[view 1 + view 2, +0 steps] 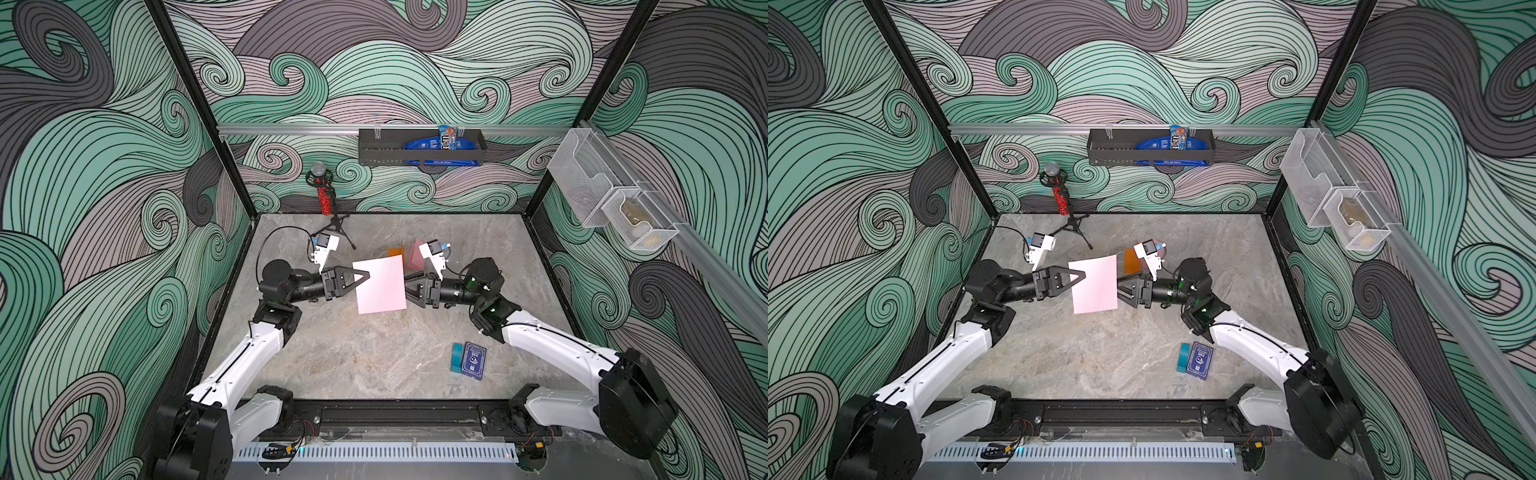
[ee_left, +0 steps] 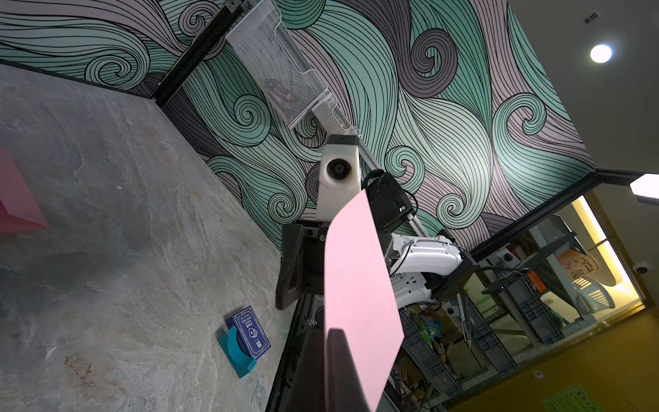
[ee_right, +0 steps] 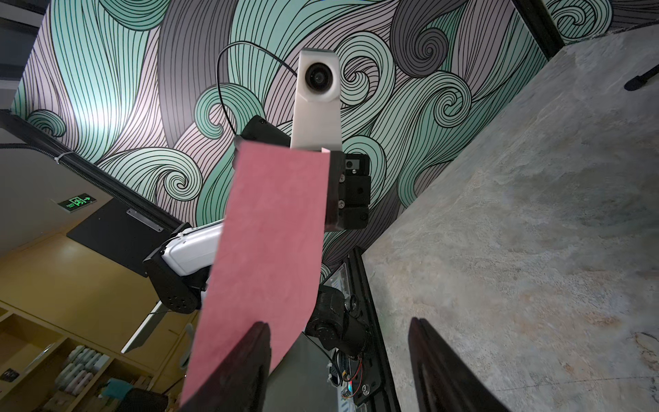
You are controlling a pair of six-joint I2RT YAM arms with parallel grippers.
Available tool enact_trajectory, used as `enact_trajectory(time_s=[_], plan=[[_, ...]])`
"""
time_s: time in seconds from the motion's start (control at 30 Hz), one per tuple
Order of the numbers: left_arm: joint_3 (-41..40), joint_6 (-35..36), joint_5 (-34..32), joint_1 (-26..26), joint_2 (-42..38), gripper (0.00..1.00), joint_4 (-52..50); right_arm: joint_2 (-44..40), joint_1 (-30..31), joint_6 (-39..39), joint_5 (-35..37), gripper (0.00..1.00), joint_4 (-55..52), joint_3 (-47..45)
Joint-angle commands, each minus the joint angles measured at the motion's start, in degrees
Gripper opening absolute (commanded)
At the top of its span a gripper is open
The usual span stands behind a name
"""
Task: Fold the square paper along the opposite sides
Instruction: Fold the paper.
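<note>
At frame centre you see the paper [image 1: 380,284] raised above the table [image 1: 353,357]. The left gripper [image 1: 367,276] pinches its left edge tight. The right gripper [image 1: 407,288] gapes at the opposite edge, holding nothing.

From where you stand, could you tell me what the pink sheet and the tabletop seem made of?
Pink sheet: likely thin matte paper; no glare, slightly bowed. Tabletop: grey veined stone or stone-print laminate, smooth; I cannot tell which.
</note>
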Motion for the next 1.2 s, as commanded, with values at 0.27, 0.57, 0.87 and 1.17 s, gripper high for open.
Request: enact_trajectory(time_s=[0.27, 0.57, 0.87, 1.17], plan=[[0.5, 4.1, -1.0, -0.5, -1.1, 0.0, -2.2, -3.0, 0.4, -1.7, 0.0, 0.65, 0.0, 1.5], [0.6, 4.0, -1.1, -0.6, -1.0, 0.0, -2.3, -2.3, 3.1, 0.0, 0.8, 0.7, 5.0, 0.3], [0.9, 1.9, -0.4, -0.7, -0.7, 0.0, -0.5, 3.2, 7.6, -1.1, 1.1, 0.71, 5.8, 3.0], [0.9, 1.2, -0.2, -0.8, -0.7, 0.0, 0.1, 7.1, 8.9, -1.5, 0.8, 0.73, 8.0, 5.1]])
